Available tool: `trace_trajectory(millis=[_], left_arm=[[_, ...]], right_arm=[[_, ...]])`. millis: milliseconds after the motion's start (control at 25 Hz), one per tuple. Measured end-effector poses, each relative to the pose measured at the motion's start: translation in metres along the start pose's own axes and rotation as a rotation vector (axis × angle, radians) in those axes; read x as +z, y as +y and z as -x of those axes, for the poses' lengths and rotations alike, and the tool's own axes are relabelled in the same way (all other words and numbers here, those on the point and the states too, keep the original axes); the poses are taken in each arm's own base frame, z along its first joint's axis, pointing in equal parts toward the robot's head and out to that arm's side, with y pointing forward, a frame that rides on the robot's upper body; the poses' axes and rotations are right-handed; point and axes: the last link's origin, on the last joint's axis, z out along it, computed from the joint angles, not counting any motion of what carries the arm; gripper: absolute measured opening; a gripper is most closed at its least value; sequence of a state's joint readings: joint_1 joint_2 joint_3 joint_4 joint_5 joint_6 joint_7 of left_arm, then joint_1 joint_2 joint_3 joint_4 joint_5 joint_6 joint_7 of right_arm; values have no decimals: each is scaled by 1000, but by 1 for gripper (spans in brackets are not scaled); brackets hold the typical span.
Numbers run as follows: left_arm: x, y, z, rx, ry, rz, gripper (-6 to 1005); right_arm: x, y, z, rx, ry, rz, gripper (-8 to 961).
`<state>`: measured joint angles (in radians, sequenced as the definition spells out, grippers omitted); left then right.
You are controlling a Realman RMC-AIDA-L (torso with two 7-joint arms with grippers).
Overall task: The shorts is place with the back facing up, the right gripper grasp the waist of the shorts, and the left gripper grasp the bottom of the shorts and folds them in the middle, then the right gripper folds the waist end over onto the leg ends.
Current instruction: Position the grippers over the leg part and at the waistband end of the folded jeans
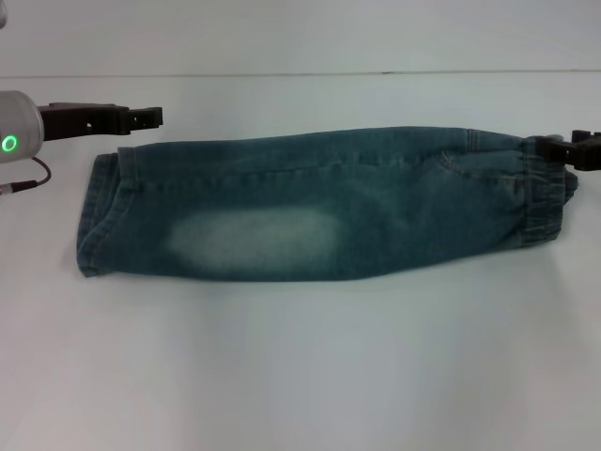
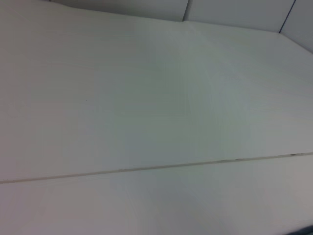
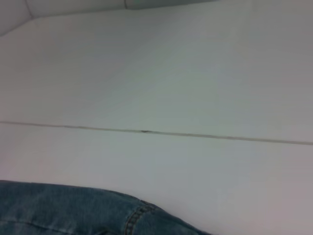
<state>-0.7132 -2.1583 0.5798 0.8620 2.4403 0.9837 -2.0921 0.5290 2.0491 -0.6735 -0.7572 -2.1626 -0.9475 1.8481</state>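
The blue denim shorts (image 1: 319, 211) lie folded lengthwise on the white table (image 1: 300, 376), leg ends to the left and waist to the right. A pale faded patch (image 1: 252, 242) shows on the upper layer. My right gripper (image 1: 562, 150) is at the far corner of the elastic waistband (image 1: 543, 202), part open there. My left gripper (image 1: 141, 118) hovers just beyond the far corner of the leg ends (image 1: 103, 216), apart from the cloth. In the right wrist view, a strip of the shorts (image 3: 73, 210) shows. The left wrist view shows only bare table.
A thin seam line (image 1: 282, 74) runs across the table behind the shorts. White tabletop lies in front of the shorts. Wall panels (image 2: 234, 12) stand behind the table.
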Motion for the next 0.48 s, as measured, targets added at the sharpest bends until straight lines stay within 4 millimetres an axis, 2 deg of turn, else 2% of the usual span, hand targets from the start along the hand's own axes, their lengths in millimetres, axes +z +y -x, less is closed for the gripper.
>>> trace_trajectory(millis=[280,480], left_arm=[[-5,7,2,9,-25,57,771],[-12,16,5,14,-47,134,768]], right_arm=[[-21,-2,-14,67,-73,19,652],[-46,-1,-39,130,-150,91,658]])
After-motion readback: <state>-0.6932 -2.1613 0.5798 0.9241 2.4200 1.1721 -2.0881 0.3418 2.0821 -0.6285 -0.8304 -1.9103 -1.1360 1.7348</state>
